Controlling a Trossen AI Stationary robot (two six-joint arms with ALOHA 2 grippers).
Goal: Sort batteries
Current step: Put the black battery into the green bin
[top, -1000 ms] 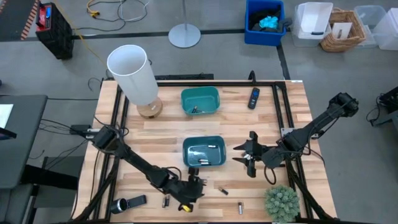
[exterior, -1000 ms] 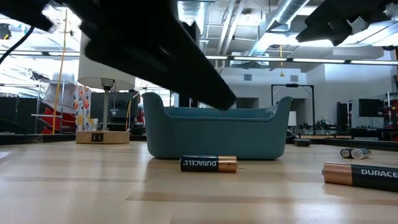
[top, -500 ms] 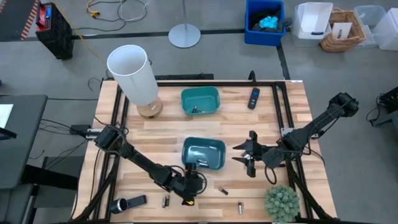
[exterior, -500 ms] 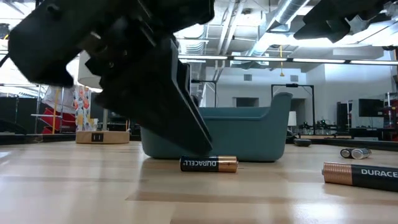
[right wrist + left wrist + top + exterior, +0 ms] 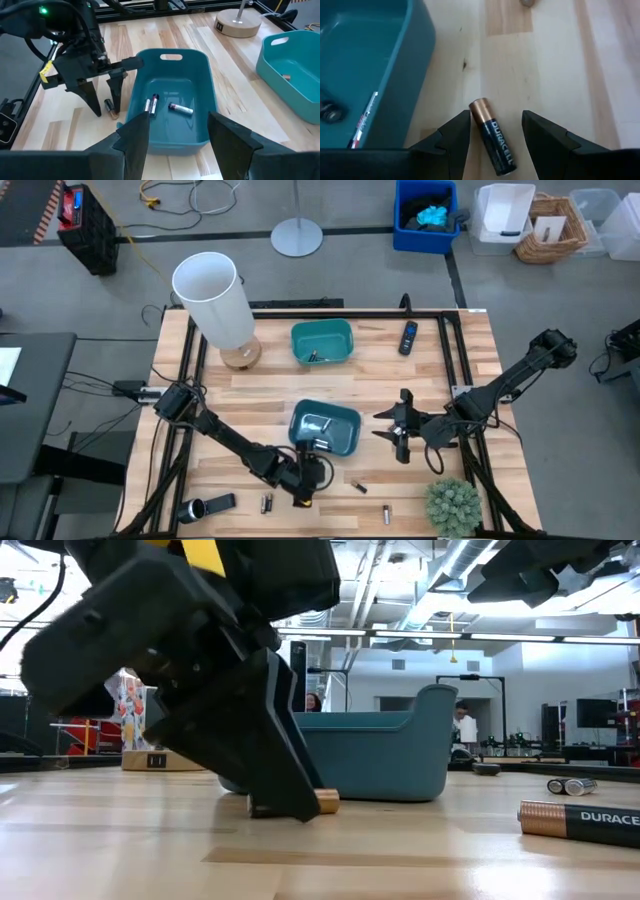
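- Left wrist view first: the left gripper (image 5: 492,130) stands with its two dark fingers spread on either side of a black-and-copper battery (image 5: 492,143) lying flat on the wooden table (image 5: 560,75) — jaws apart, nothing clenched yet, the cell between them but not touching either finger as far as I can tell.
- From the gripper, the near teal bin (image 5: 380,75) sits at about ten o'clock, just beside the battery; a few batteries already lie inside it.
- In the high view the left gripper (image 5: 305,472) is at the six o'clock edge of that bin (image 5: 326,427), near the front of the table.
- More loose batteries lie at the front edge: a pair (image 5: 267,503) at about seven o'clock of the gripper, one (image 5: 357,486) at about four o'clock, another (image 5: 386,513) farther out the same way.
- The right gripper (image 5: 398,428) hangs at three o'clock of the near bin, jaws apart and empty, waiting.
- A second teal bin (image 5: 322,341) lies toward twelve o'clock, with a white lamp (image 5: 215,302) at its nine o'clock and a dark remote (image 5: 408,337) at its three o'clock.
- Risks, as I judge them: the cell lies slightly askew between the fingers, so a closing pinch could roll or squirt it out — round body, smooth wood. The bin wall is close, and a finger could nudge the bin instead.
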